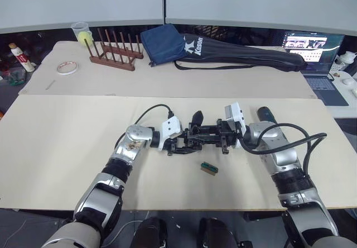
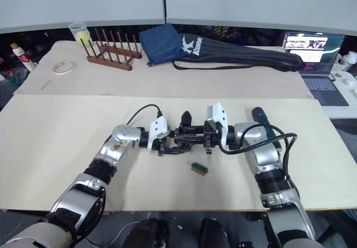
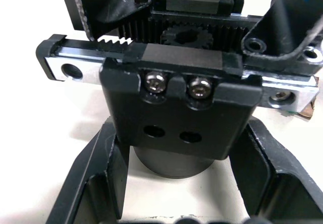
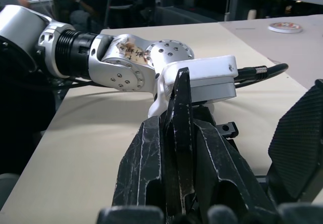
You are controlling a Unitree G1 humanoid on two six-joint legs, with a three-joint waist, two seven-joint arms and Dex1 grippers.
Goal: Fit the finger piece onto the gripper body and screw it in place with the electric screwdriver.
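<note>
Head eyes look down over the table; wrist cameras sit close.

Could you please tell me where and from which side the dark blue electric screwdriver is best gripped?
Probably the thick barrel of the dark blue cylindrical electric screwdriver, from above, fingers spanning its width: it lies flat on the beige table, its rounded sides free. Its far end shows past the right arm, so grip there.

Back table, your left to right: bottle, tape roll, plastic cup w/ something yellow inside, wooden rack, blue pouch touching a long black bag, then an open laptop. Front table has a tiny green-and-brown piece near its front edge.
</note>
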